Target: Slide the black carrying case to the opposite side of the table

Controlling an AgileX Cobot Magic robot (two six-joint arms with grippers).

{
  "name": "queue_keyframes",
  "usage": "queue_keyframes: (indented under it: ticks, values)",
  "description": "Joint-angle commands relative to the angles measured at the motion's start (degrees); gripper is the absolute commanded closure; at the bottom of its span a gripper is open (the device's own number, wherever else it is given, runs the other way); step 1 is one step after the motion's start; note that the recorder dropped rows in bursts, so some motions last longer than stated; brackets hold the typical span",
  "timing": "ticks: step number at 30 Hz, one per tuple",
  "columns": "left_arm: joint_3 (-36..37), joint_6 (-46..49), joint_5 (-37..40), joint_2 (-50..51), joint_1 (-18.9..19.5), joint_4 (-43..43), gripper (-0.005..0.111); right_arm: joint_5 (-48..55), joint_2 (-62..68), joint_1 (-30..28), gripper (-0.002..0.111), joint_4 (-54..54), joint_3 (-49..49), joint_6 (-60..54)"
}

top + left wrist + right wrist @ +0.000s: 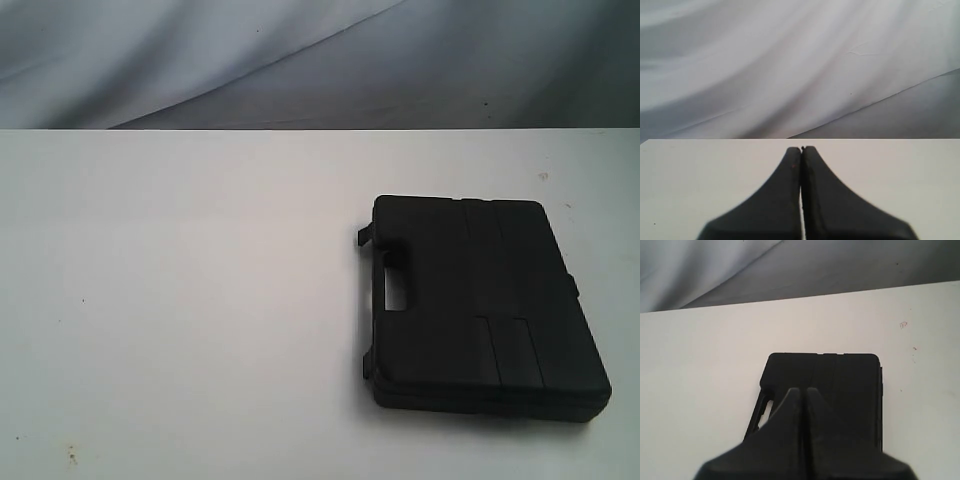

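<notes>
The black case (480, 305) lies flat on the right half of the white table (180, 300), its handle slot (398, 290) facing left. Neither arm shows in the exterior view. In the right wrist view the case (840, 375) fills the area just beyond my right gripper (803, 390), whose fingers are pressed together with nothing between them; whether it touches the lid I cannot tell. My left gripper (801, 148) is shut and empty over bare table (700, 180), with no case in its view.
A grey-white draped cloth (300, 60) hangs behind the table's far edge. Small dark specks dot the tabletop near the front left (70, 452). A faint mark (903, 325) sits on the table beyond the case.
</notes>
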Motion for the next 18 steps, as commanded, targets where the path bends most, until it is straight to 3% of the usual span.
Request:
queue_keyframes:
  ticks: [1, 12, 18]
  values:
    - [0.2, -0.6, -0.5, -0.3, 0.0, 0.0, 0.107, 1.6, 5.4, 1.0, 0.108, 0.4, -3.2, 1.2]
    - [0.2, -0.6, -0.5, -0.3, 0.0, 0.0, 0.107, 13.8, 19.6, 1.3, 0.108, -7.7, -14.0, 3.3]
    - [0.2, -0.6, -0.5, -0.3, 0.0, 0.0, 0.107, 17.1, 24.6, 7.6, 0.108, -16.7, -17.1, 10.1]
